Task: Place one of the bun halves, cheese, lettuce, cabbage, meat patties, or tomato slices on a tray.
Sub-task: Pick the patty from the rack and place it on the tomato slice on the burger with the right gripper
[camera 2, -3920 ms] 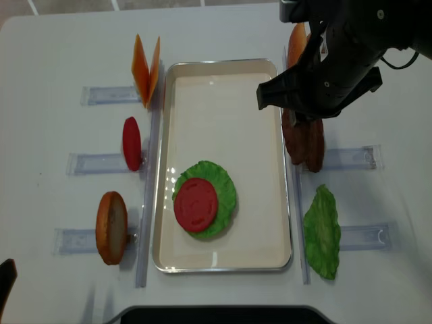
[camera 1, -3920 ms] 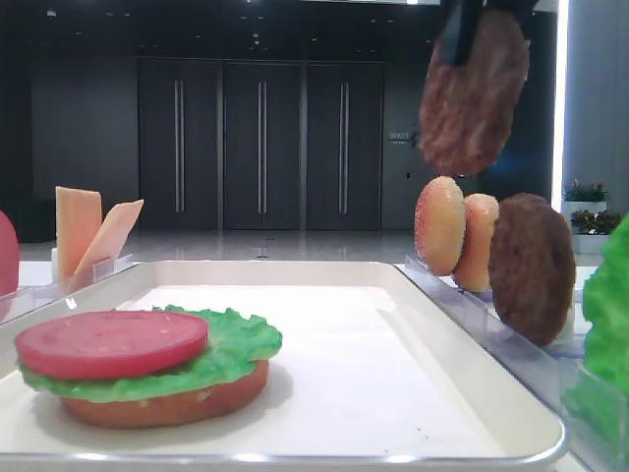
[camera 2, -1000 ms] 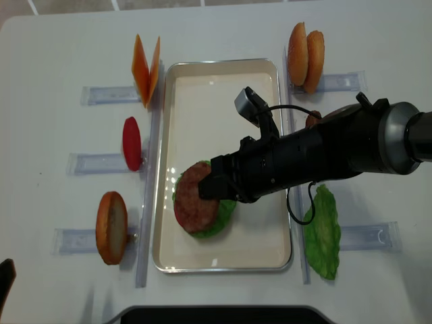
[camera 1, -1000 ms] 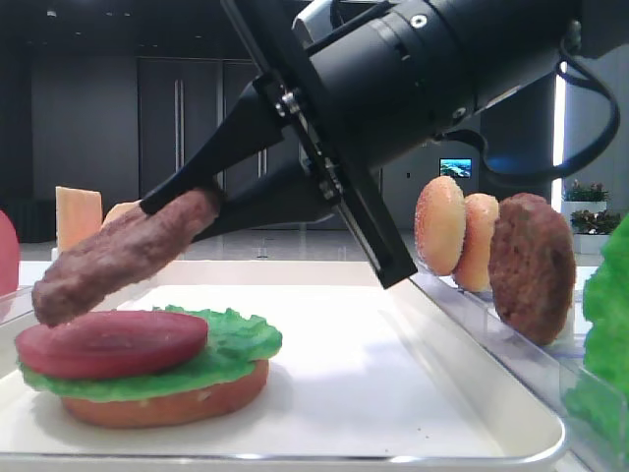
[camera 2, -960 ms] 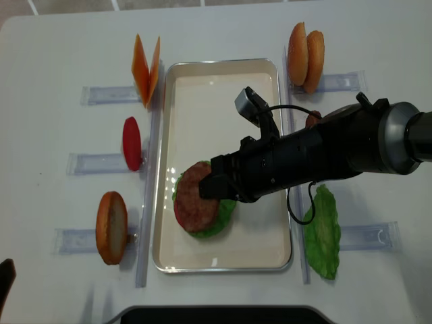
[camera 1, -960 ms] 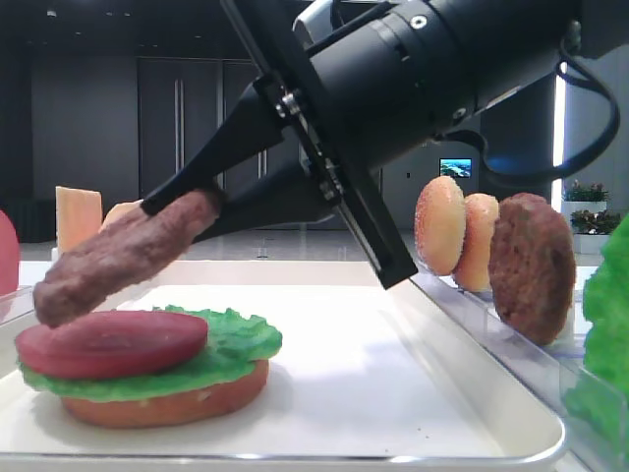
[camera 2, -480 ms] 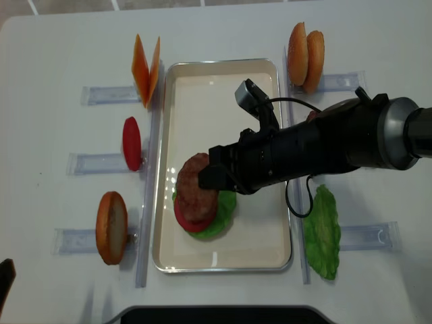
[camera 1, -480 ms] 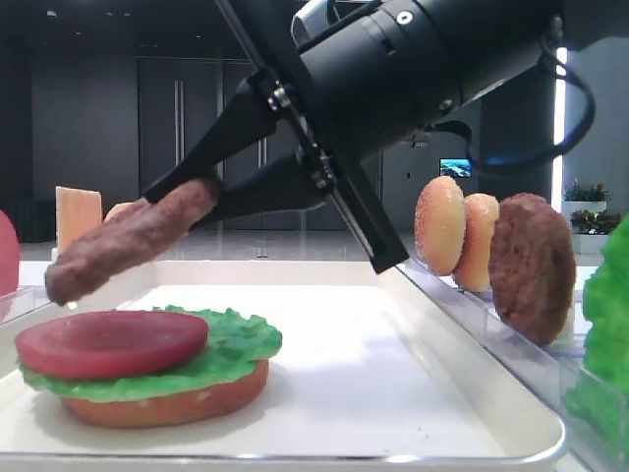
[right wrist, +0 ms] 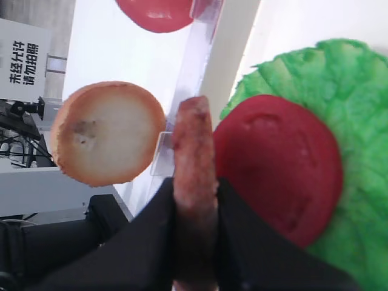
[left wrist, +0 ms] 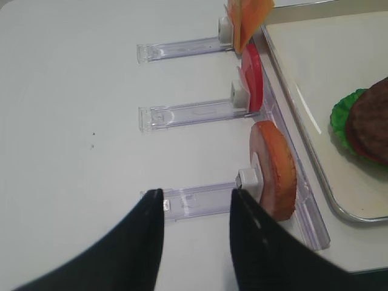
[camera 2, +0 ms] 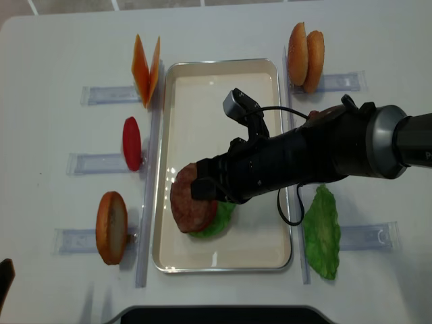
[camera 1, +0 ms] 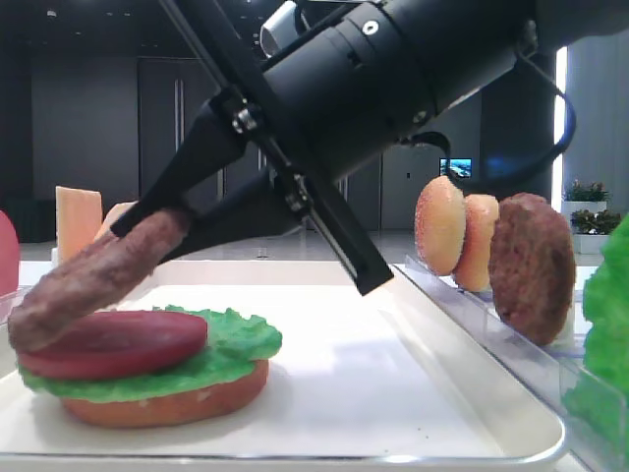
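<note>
My right gripper [camera 1: 162,228] is clamped on the meat patty [camera 1: 93,278], which slopes down-left with its low edge resting on the tomato slice [camera 1: 113,343]. It overhangs toward the frame's left, so I judge it needs shifting right; the left gripper [left wrist: 197,206] stands open over a rack [left wrist: 194,202], idle

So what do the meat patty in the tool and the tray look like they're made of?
Meat patty: probably soft foam or rubber, matte and grainy; it keeps its flat shape past the right tool.
Tray: likely metal or glossy enamel, off-white with a shiny reflective rim.
</note>
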Robot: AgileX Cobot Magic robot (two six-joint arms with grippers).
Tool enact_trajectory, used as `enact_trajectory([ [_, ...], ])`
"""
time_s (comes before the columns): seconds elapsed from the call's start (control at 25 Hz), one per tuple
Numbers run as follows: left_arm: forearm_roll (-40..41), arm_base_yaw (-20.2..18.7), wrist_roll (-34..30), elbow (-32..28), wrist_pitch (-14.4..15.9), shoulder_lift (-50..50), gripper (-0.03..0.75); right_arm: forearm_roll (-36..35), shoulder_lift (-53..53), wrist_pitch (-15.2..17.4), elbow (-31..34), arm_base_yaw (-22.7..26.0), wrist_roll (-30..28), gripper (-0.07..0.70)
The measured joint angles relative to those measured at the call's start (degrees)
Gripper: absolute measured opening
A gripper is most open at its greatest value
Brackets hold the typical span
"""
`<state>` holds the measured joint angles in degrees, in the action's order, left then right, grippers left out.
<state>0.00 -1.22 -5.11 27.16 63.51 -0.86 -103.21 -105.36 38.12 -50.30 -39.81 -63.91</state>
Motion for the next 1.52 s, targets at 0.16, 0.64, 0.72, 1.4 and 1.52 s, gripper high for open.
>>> enact_trajectory([
  [0.16, 0.00, 0.00, 0.00, 0.00, 0.00, 0.00, 0.282, -0.10, -1.64, 1.21, 0.00, 0.46, 0.00, 0.111],
  [0.64, 0.00, 0.00, 0.00, 0.00, 0.00, 0.00, 0.282, -0.28, -2.65, 3.85, -0.41, 0.46, 0.00, 0.111],
  [0.72, 0.00, 0.00, 0.00, 0.00, 0.00, 0.00, 0.282, -0.28, -2.71, 3.97, -0.41, 0.46, 0.00, 0.111],
  [1.4, 0.00, 0.00, 0.00, 0.00, 0.00, 0.00, 0.282, -0.10, -2.71, 6.67, -2.13, 3.15, -0.15, 0.111],
  [1.52, 0.00, 0.00, 0.13, 0.00, 0.00, 0.00, 0.282, -0.10, -2.71, 5.19, -2.19, 3.15, -0.20, 0.111],
])
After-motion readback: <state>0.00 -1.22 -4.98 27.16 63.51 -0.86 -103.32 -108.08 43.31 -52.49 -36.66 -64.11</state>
